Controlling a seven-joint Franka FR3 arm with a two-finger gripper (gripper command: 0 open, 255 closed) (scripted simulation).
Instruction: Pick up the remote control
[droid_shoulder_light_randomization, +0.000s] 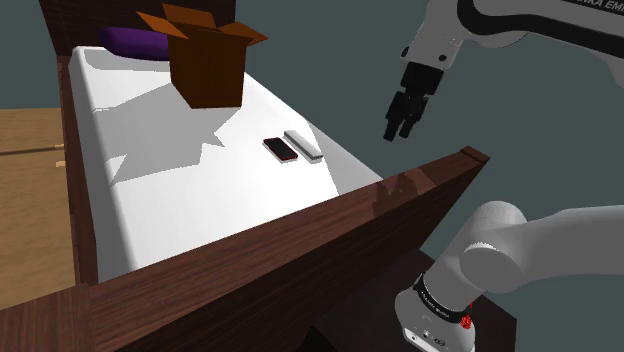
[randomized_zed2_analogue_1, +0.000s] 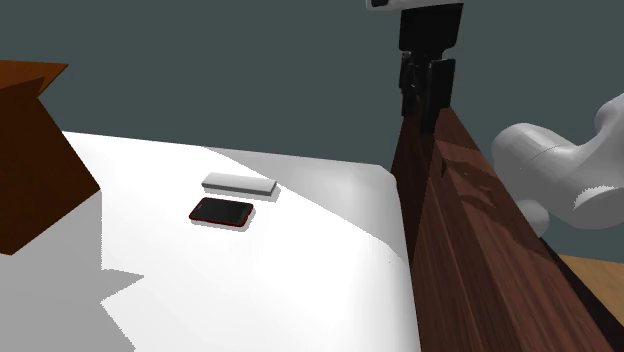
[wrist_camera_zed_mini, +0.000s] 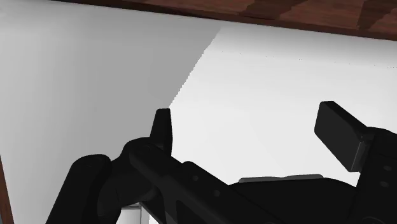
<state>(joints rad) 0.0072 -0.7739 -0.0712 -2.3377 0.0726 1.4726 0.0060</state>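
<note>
The remote control (droid_shoulder_light_randomization: 303, 145) is a flat pale grey bar lying on the white bed (droid_shoulder_light_randomization: 180, 170), near the edge on the shoulder view's right. The remote control (randomized_zed2_analogue_1: 239, 184) lies parallel to a black phone (randomized_zed2_analogue_1: 222, 212) with a red rim. My gripper (droid_shoulder_light_randomization: 401, 131) hangs in the air beyond that bed edge, well above and to the right of the remote, over the end of the wooden footboard (droid_shoulder_light_randomization: 330, 230). Its fingers (wrist_camera_zed_mini: 163, 130) stand apart and hold nothing. In the second exterior view the gripper (randomized_zed2_analogue_1: 425, 105) hangs just above the footboard's top.
A brown cardboard box (droid_shoulder_light_randomization: 207, 60) with open flaps stands on the bed behind the remote, and a purple pillow (droid_shoulder_light_randomization: 135, 42) lies at the far end. The phone (droid_shoulder_light_randomization: 281, 150) lies close beside the remote. Dark wooden boards frame the bed.
</note>
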